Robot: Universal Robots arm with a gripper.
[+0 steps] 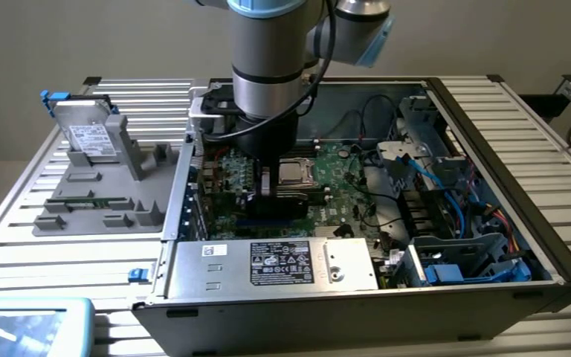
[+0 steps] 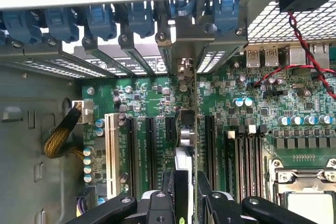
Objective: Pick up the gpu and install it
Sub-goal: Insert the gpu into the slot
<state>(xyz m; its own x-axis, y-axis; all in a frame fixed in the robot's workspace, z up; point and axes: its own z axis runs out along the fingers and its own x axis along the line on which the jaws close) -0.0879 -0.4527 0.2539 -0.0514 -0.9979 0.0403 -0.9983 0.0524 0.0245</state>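
Your gripper (image 2: pixel 186 187) grips the gpu (image 2: pixel 186 129) edge-down, directly beneath it. The card's long axis runs parallel to the expansion slots (image 2: pixel 149 150), with its bracket toward the case's rear.

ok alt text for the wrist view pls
The claw grips the gpu edge-on, holding it upright over the green motherboard among its black expansion slots. The card's metal bracket lies toward the row of rear slot covers.

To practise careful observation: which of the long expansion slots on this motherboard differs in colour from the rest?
The white slot, nearest the yellow braided cable; some of the black slots lie between it and the gpu.
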